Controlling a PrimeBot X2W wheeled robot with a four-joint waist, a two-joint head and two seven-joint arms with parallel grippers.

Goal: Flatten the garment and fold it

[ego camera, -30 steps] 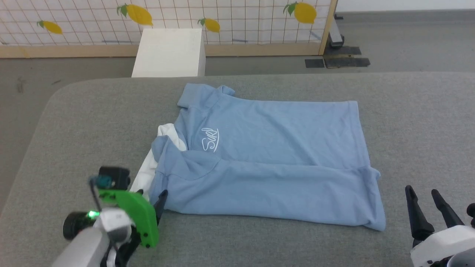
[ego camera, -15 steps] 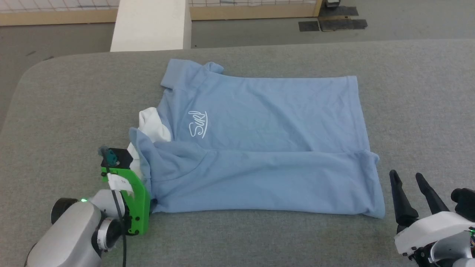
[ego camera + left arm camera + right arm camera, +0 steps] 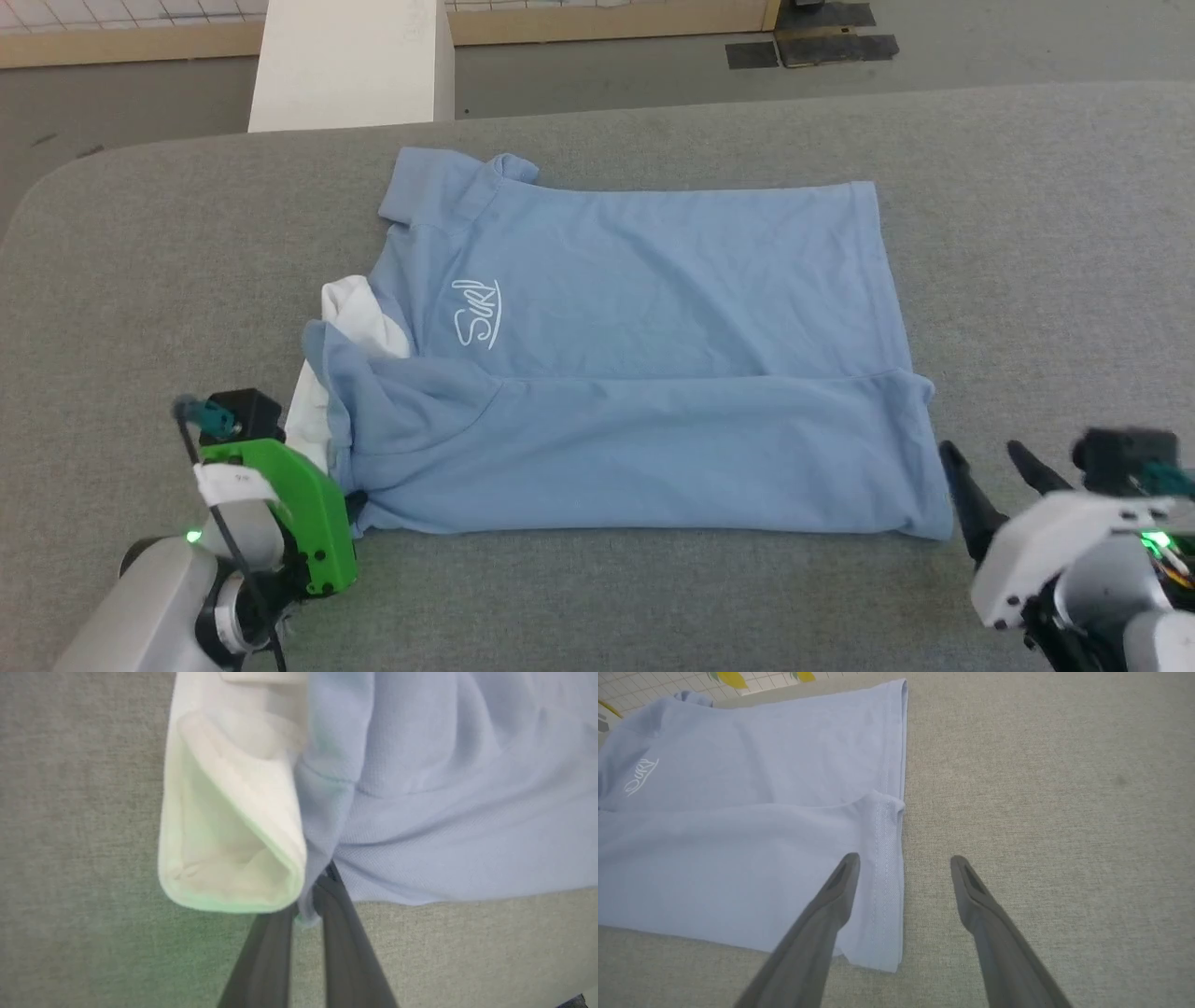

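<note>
Head view: the garment (image 3: 635, 355) lies on the grey table (image 3: 140, 280) with its long axis running left to right, collar end toward the robot's left, hem end toward its right, and the near long edge already turned over onto the body. Each near corner has an arm beside it. The left gripper (image 3: 353, 504) sits at the near-left corner; in the left wrist view its fingers are drawn together, pinching the blue edge just beside the white patch (image 3: 224, 835). The right gripper (image 3: 982, 453) stands at the near-right corner, jaws wide and holding nothing. In the right wrist view it straddles the stitched hem (image 3: 887, 858), without touching it.
</note>
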